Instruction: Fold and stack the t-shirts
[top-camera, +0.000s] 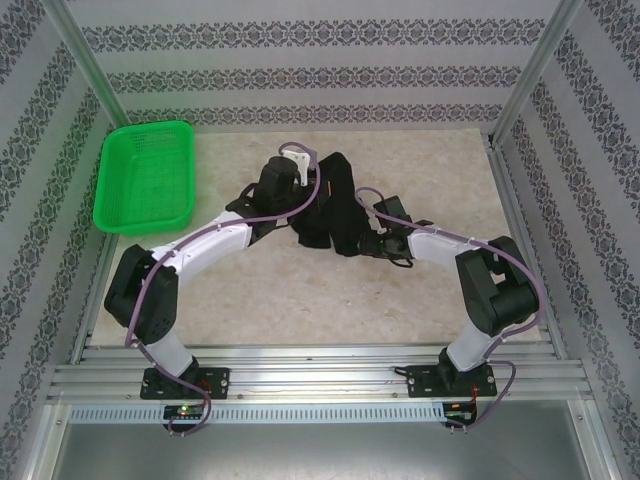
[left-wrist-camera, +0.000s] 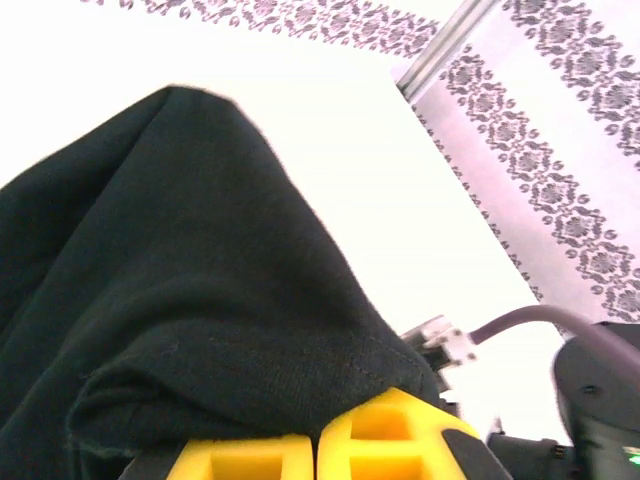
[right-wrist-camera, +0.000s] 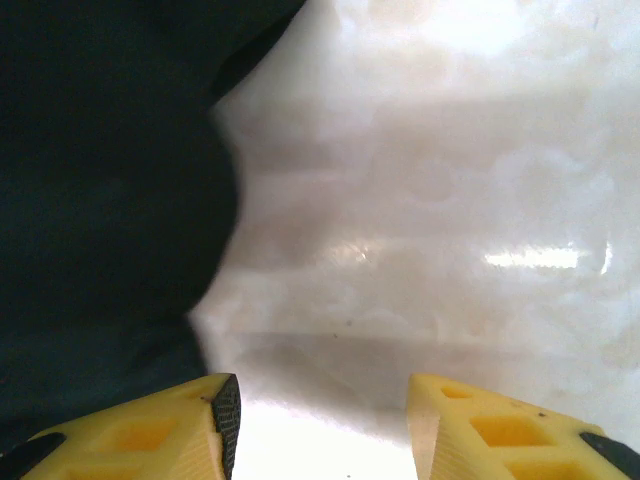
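Left wrist view: left fingers (left-wrist-camera: 385, 440) pressed together, pinching a fold of the black t-shirt (left-wrist-camera: 170, 280). Right wrist view: right fingers (right-wrist-camera: 150, 435) spread above bare counter (right-wrist-camera: 450, 200), just beside the cloth's edge. Top external view: t-shirt bunched mid-counter; green basket (top-camera: 145, 175) at far left corner.

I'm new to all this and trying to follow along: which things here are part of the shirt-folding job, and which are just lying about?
Part of the job:
black t-shirt
left gripper, shut on its fabric
right gripper, open beside it

Just lying about:
green basket, at the far left of the table
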